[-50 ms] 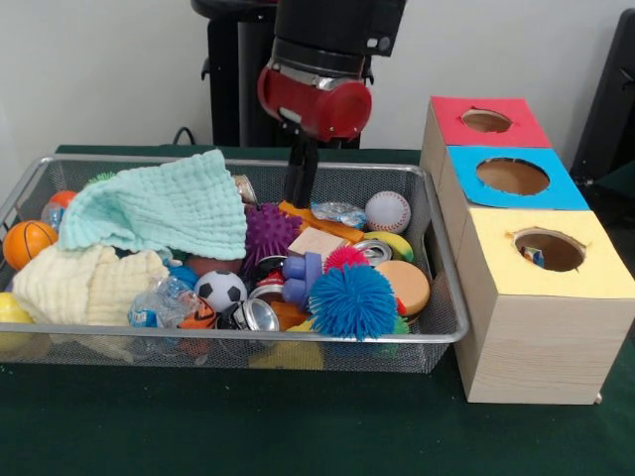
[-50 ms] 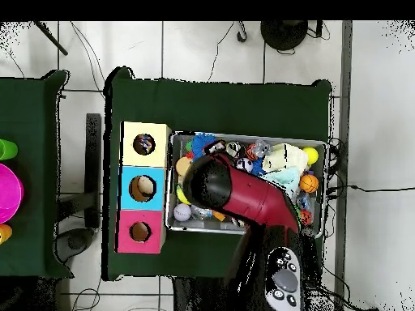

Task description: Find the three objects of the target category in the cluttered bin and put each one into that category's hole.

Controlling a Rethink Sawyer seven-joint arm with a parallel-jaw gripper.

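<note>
— Can you tell if your fingers point(image 1: 301, 171) are open? 
— No, they read as one dark column at the bin's far wall, above the purple spiky ball point(image 1: 270, 232). 
— Risks? 
— Springy spikes slip; the mint waffle cloth point(image 1: 162, 208) may snag. The wire-mesh bin point(image 1: 437, 260) sits left of the holed boxes point(image 1: 536, 288).

Plain pale wall point(image 1: 109, 69) behind. Green-clothed bench point(image 1: 298, 426). Light tiled floor point(image 2: 211, 48), cables point(image 2: 369, 189) trailing. Second green bench point(image 2: 28, 105) alongside.
</note>
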